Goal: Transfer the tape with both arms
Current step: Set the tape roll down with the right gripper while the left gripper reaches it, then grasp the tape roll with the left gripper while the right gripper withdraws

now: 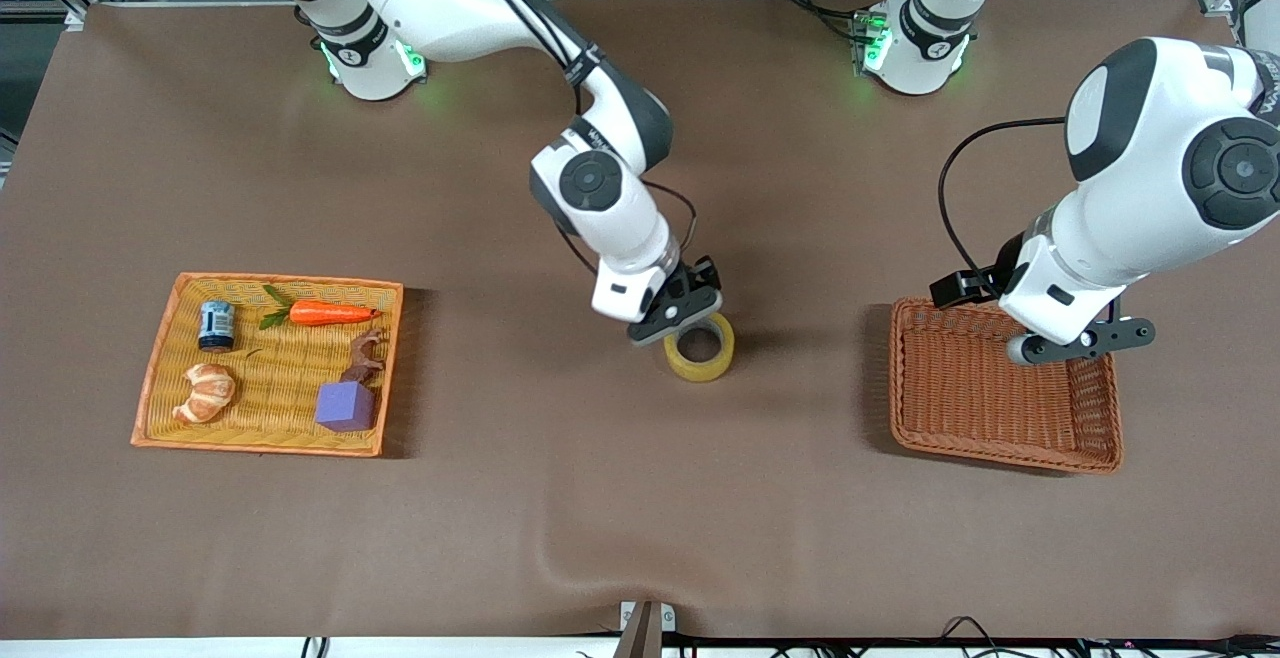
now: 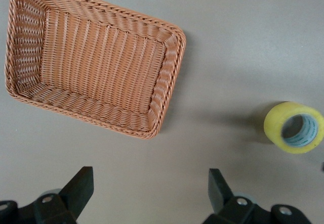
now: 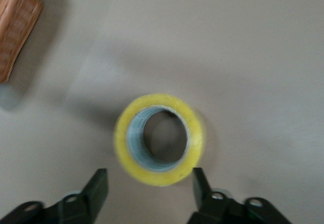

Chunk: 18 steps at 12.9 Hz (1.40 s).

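Observation:
The tape [image 1: 700,350], a yellowish roll with a grey-lined hole, lies flat on the brown table near its middle. My right gripper [image 1: 682,316] hangs well above the roll, open and empty. In the right wrist view the tape [image 3: 121,143] sits just ahead of the right gripper [image 3: 150,178], its fingers [image 3: 100,183] spread no wider than the roll. My left gripper [image 1: 1085,343] is open and empty, up in the air over the edge of the brown wicker basket [image 1: 905,378]. The left wrist view shows the left gripper [image 2: 150,176] over bare table, with the basket [image 2: 172,57] and the tape [image 2: 276,125] farther off.
An orange wicker tray [image 1: 160,378] at the right arm's end holds a croissant [image 1: 205,391], a carrot [image 1: 330,313], a small can [image 1: 216,325], a purple cube [image 1: 345,405] and a brown animal figure [image 1: 365,356]. The brown basket holds nothing.

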Available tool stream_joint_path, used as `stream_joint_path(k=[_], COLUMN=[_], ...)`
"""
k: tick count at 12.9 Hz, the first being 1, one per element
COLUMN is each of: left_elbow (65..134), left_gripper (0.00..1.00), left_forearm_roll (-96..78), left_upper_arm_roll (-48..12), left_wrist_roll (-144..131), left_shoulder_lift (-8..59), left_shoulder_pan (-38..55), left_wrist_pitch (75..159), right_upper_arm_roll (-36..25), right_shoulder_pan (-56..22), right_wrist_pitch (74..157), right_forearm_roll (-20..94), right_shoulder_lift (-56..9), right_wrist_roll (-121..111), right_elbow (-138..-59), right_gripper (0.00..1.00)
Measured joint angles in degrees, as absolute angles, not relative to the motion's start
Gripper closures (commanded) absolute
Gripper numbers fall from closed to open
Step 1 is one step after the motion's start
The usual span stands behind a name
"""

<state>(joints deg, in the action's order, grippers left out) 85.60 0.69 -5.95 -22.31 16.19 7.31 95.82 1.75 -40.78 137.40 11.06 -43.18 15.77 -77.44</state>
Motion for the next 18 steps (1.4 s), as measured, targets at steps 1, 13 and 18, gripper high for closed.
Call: stream_joint_path(k=[1,13,18], left_elbow=[85.60,85.36,85.17], left_gripper=[0.00,0.00,0.00], left_forearm_roll=[0.69,0.61,0.61], left_upper_arm_roll=[-5.96,-6.51,-6.40], left_wrist_roll=[-22.31,-40.55,-40.55], left_shoulder_lift=[16.22,35.97,41.62], left_shoulder_pan=[7.36,28.13,28.66], left_wrist_pitch=[95.92,122.76,126.05], right_upper_arm_roll=[1.45,0.81,0.89], right_shoulder_pan=[-38.64,-2.68,1.14], right_wrist_pitch=[134.96,110.02,100.00], right_forearm_roll=[11.06,7.82,1.72], right_shoulder_lift=[-42.28,-15.56,-1.85], right_wrist_roll=[15.75,-11.67,-11.46], right_elbow=[-77.09,-97.45,-98.68], right_gripper=[0.00,0.00,0.00])
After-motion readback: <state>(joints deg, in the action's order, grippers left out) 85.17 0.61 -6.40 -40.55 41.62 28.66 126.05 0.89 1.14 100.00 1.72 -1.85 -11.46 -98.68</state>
